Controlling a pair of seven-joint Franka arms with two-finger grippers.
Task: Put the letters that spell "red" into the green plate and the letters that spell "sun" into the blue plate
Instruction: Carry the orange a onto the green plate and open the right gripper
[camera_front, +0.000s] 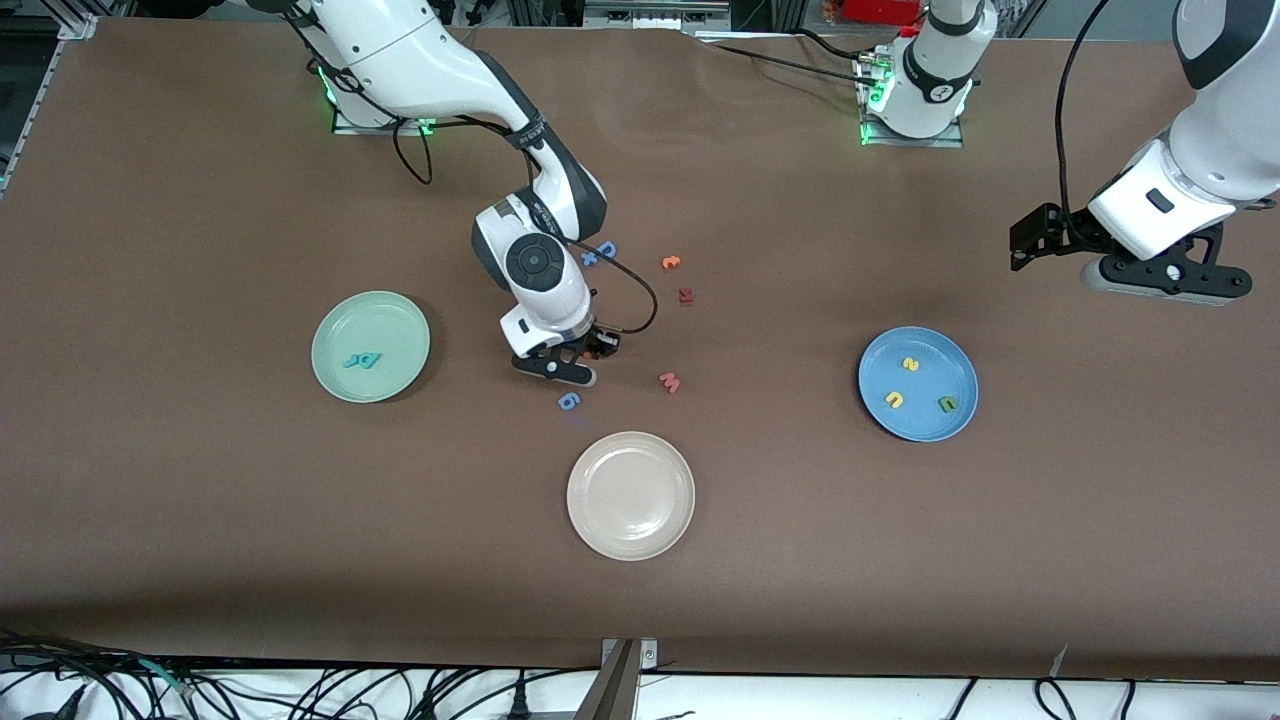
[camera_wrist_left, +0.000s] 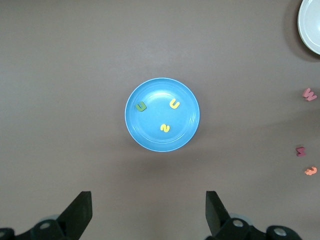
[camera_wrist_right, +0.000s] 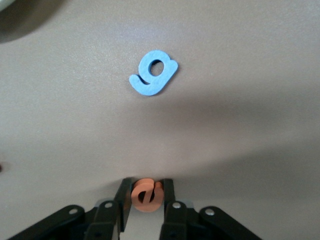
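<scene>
"Sun" half looks done: yellow foam "s" (camera_front: 910, 364), yellow arch (camera_front: 894, 400) & green arch (camera_front: 946, 404) all lie in the round blue plate (camera_front: 880, 352), right-center of front view. Pale mint-green plate (camera_front: 400, 318), left-center, has the two teal foam letters (camera_front: 362, 359). Only the orange foam "e" (camera_wrist_right: 146, 195) is left; my right hand (camera_wrist_right: 146, 200) is clamped on it at the brown surface (camera_front: 200, 500), mid-frame. Left hand (camera_wrist_left: 148, 212) waits, fingers spread, upper right.

Three plates (camera_front: 371, 346); twelve foam letters (camera_front: 569, 401).
</scene>
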